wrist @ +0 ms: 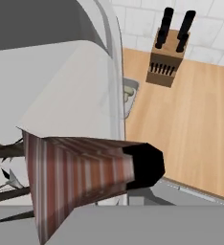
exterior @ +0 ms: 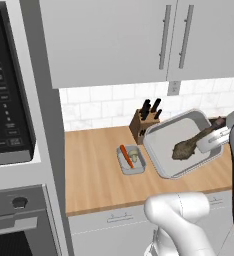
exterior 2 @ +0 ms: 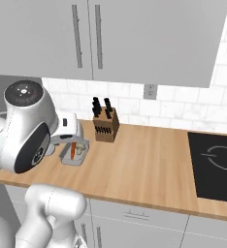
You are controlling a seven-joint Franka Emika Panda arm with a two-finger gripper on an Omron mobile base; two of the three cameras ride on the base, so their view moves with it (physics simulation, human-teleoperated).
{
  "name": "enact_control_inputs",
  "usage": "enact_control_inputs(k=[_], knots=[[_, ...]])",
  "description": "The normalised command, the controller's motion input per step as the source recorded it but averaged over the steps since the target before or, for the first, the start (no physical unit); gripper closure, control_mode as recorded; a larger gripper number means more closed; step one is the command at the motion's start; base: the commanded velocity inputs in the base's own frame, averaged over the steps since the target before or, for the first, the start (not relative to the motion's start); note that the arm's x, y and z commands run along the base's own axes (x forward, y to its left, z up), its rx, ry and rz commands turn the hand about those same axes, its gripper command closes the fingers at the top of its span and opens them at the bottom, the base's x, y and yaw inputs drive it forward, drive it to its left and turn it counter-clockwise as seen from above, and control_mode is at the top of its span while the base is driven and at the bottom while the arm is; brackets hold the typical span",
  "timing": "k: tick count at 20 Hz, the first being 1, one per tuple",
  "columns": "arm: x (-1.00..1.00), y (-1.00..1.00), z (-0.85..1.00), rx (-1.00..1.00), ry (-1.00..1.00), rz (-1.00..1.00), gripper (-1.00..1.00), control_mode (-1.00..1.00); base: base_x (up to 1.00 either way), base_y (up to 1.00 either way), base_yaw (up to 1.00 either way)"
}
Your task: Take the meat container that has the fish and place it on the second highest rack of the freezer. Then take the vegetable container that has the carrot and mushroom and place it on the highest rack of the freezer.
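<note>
Clamped by the tool [exterior: 212,140] at its rim and lifted tilted above the counter [exterior: 94,175], fish [exterior: 188,147] tray [exterior: 161,140] ready for carrying to the freezer, with carrot [exterior: 126,155] tray [exterior: 130,167] waiting on the wood beyond, beside the knife block [exterior: 141,125].
</note>
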Motion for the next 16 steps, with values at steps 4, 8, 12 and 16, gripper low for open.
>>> enact_control_inputs(k=[4, 8, 12, 16], knots=[[0.00, 0.00, 0.00, 0.00, 0.00, 0.00, 1.00, -1.00, 0.00, 0.00, 0.00], [0.00, 0.00, 0.00, 0.00, 0.00, 0.00, 1.00, -1.00, 0.00, 0.00, 0.00], [0.00, 0.00, 0.00, 0.00, 0.00, 0.00, 1.00, 1.00, 0.00, 0.00, 0.00], [0.00, 0.00, 0.00, 0.00, 0.00, 0.00, 1.00, 1.00, -0.38, 0.00, 0.00]])
